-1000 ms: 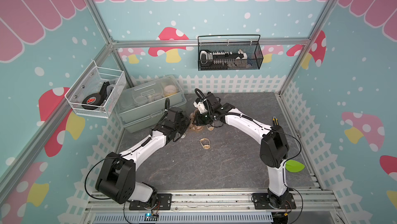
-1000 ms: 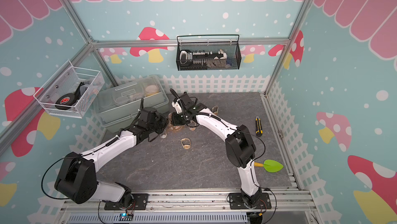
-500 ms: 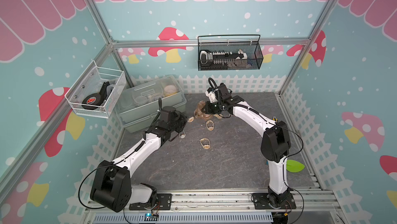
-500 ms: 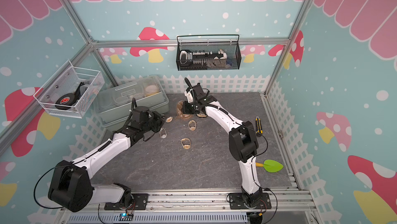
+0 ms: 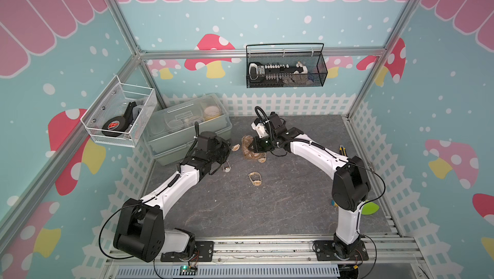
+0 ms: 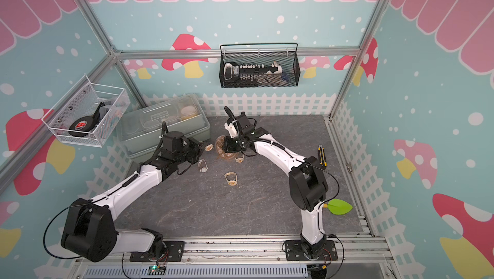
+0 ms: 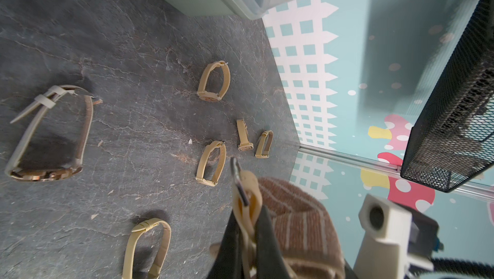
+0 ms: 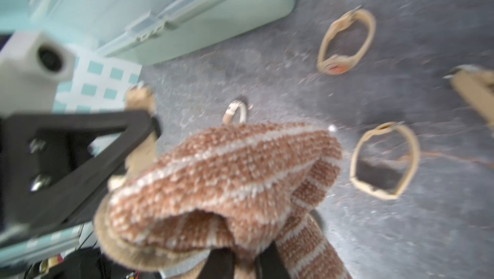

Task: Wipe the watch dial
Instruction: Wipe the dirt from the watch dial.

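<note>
- The left gripper (image 7: 247, 240) is clamped on the tan strap of the watch (image 7: 247, 197) and holds it off the table (image 5: 267, 210), near the back edge and just in front of the storage box (image 5: 187, 128) in the back left corner.
- The watch's dial shows only as a small pale disc in both top views (too small to read any brand).
- The right gripper (image 8: 246, 260) is closed on a brown cloth (image 8: 227, 173) with pale stripes, bunched up just beside the held watch; I cannot tell whether they touch.
- Loose watches (image 5: 255, 178) with tan straps lie scattered on the table between the two arms, and one with a grey strap (image 7: 48, 133) lies apart from them.
- A black roll (image 5: 113, 126) in the white wire basket (image 5: 93, 128) carries a red label (its writing is not legible).
- The items in the black mesh basket (image 5: 318, 77) on the back wall show no readable text.
</note>
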Controlling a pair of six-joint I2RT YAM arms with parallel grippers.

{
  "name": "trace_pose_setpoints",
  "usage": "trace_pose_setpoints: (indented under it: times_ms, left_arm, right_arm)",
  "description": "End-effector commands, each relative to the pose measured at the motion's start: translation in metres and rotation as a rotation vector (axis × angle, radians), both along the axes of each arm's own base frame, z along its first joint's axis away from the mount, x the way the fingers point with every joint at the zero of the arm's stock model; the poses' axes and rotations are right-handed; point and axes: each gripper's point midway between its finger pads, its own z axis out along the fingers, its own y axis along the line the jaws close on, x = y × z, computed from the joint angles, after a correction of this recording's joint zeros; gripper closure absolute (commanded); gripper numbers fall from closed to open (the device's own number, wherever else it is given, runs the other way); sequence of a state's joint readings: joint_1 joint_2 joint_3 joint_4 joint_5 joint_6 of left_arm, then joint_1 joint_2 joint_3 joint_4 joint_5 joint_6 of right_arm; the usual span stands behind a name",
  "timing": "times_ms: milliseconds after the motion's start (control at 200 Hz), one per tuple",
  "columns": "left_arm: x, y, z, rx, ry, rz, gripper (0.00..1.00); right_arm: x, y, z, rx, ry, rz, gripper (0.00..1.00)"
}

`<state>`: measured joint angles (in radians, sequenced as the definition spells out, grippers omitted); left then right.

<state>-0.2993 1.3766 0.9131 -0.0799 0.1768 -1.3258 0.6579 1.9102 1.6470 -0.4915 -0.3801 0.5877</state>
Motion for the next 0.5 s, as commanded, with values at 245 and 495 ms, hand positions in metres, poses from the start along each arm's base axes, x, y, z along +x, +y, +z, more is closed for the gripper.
trace_pose_setpoints:
  times_ms: [245, 495]
  left_arm:
    - [0.016, -0.007, 0.011, -0.045, -0.032, -0.009, 1.0]
    - [0.014, -0.014, 0.017, -0.079, -0.053, -0.028, 1.0]
  right_arm:
    - [-0.012, 0.03, 0.017, 0.057, -0.032, 0.052, 1.0]
    - [0.012, 0.054, 0.017, 0.065, -0.04, 0.072, 1.0]
